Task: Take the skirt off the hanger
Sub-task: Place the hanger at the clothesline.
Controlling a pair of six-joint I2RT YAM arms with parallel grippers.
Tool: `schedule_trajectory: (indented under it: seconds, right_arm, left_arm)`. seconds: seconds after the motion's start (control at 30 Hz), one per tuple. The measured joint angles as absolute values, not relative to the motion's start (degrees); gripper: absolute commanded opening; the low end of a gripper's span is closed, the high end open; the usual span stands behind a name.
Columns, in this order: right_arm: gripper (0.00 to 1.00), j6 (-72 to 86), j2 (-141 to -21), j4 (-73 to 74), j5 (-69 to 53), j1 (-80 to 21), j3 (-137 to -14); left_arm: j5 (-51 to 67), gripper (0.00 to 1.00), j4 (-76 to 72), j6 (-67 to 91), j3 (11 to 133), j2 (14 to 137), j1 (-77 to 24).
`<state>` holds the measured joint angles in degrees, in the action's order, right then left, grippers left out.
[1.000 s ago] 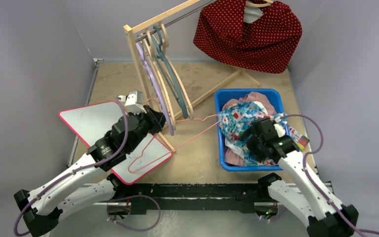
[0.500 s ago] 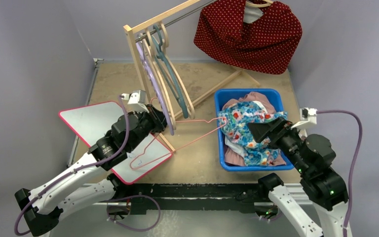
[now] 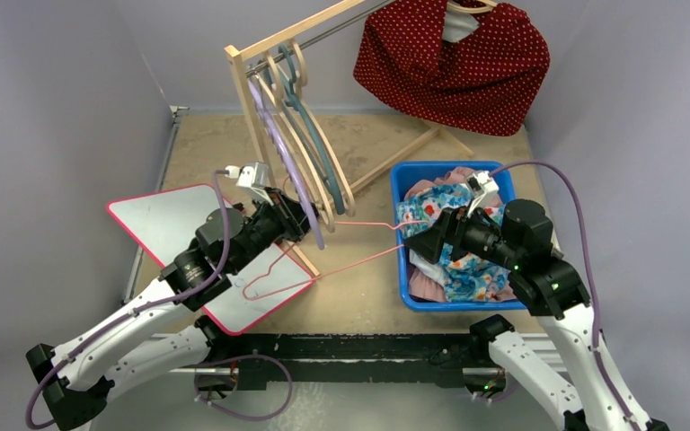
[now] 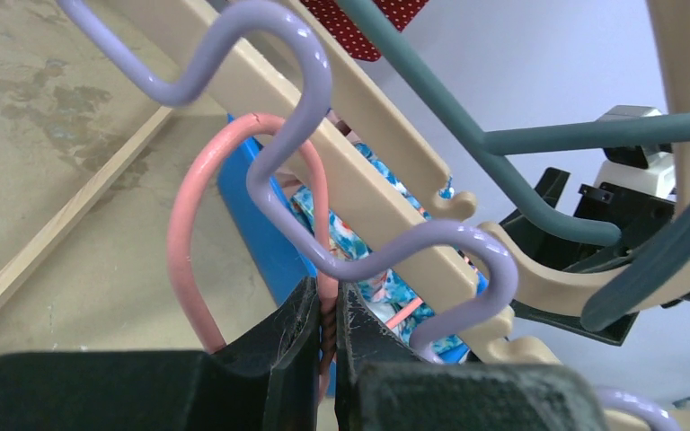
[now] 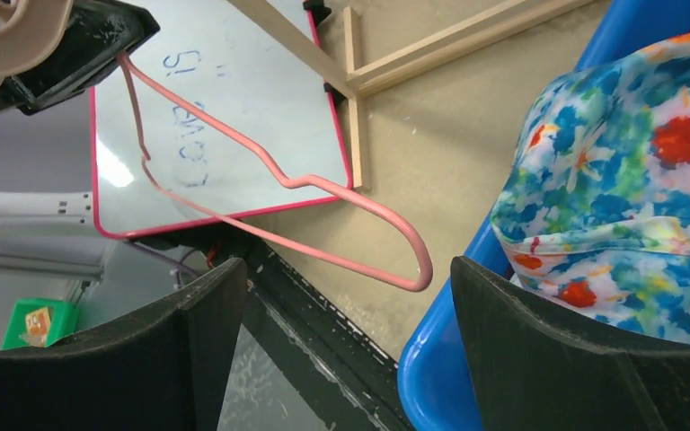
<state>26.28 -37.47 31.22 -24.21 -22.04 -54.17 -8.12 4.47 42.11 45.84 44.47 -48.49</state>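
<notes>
Well, the left gripper (image 4: 328, 310) has its fingers pinched together on the neck of the pink hanger (image 3: 359, 262), just under its hook, in among the lilac hanger (image 4: 287, 180) and the others on the wooden rack (image 3: 247, 99). The pink wire reaches across the middle of the table (image 3: 216, 144) towards the right edge, and its far end reaches over the blue basket's left rim, between the right gripper's open jaws. The floral skirt (image 5: 629, 162) lies heaped in that basket by the right edge; from the right wrist it looks free of the wire. The right gripper (image 3: 411, 244) hangs over the basket's left rim with its jaws wide apart, holding nothing. A whiteboard (image 3: 157, 220) lies at the near left, and a red dotted garment (image 3: 454, 54) hangs over the far right corner.
</notes>
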Motion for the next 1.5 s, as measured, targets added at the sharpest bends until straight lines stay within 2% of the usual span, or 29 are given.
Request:
schedule_trajectory:
  seconds: [0.17, 0.37, 0.5, 0.63, 0.7, 0.73, 0.8, 0.83, 0.9, 1.0, 1.17, 1.27, 1.5]
  right_arm:
    - [0.71, 25.89, -37.50, 29.08, -29.34, -22.04, -52.99]
    - [0.65, 26.61, -35.68, 23.81, -32.51, -22.04, -50.11]
    - [0.55, 27.90, -32.38, 20.05, -34.61, -22.04, -46.30]
    - [0.38, 30.06, -29.28, 15.07, -37.08, -22.04, -42.48]
    - [0.21, 31.07, -28.36, 12.80, -37.39, -22.04, -40.95]
    - [0.02, 31.55, -28.05, 11.97, -37.39, -22.04, -40.42]
    - [0.00, 32.01, -27.62, 10.70, -37.17, -22.04, -39.81]
    - [0.00, 32.86, -27.29, 9.93, -37.95, -22.06, -39.72]
    - [0.00, 33.12, -26.46, 9.06, -38.30, -22.52, -39.72]
    - [0.00, 32.84, -25.43, 9.56, -35.88, -22.37, -39.72]
    - [0.00, 33.15, -24.93, 12.03, -30.92, -22.00, -39.72]
    - [0.00, 33.74, -23.40, 13.47, -29.17, -22.00, -39.72]
    - [0.00, 34.76, -21.04, 16.05, -24.51, -22.00, -40.66]
  left_arm:
    - [-5.67, 0.00, 3.53, 40.80, 45.84, 44.58, -48.49]
    - [-3.18, 0.00, 1.83, 40.27, 45.74, 44.95, -48.45]
    - [-2.28, 0.00, 0.91, 39.83, 45.39, 44.95, -48.45]
    - [-1.69, 0.00, 0.82, 39.75, 45.36, 44.99, -48.45]
    - [-1.61, 0.00, 0.73, 39.64, 45.36, 45.15, -48.45]
    - [-1.58, 0.00, 0.69, 39.62, 45.36, 45.23, -48.45]
    - [-1.61, 0.00, 0.71, 39.62, 45.36, 45.45, -48.45]
    - [-2.09, 0.04, 0.84, 39.59, 45.36, 45.65, -48.42]
    - [-2.92, 0.30, 1.32, 39.64, 45.36, 46.28, -48.34]
    - [-4.23, 0.49, 2.81, 39.40, 45.43, 46.70, -48.45]
    - [-7.53, 0.87, 4.89, 39.33, 45.41, 46.54, -48.40]
    - [-8.60, 0.93, 5.26, 39.35, 45.41, 46.39, -48.40]
    - [-9.74, 0.95, 5.28, 39.31, 45.41, 46.41, -48.40]
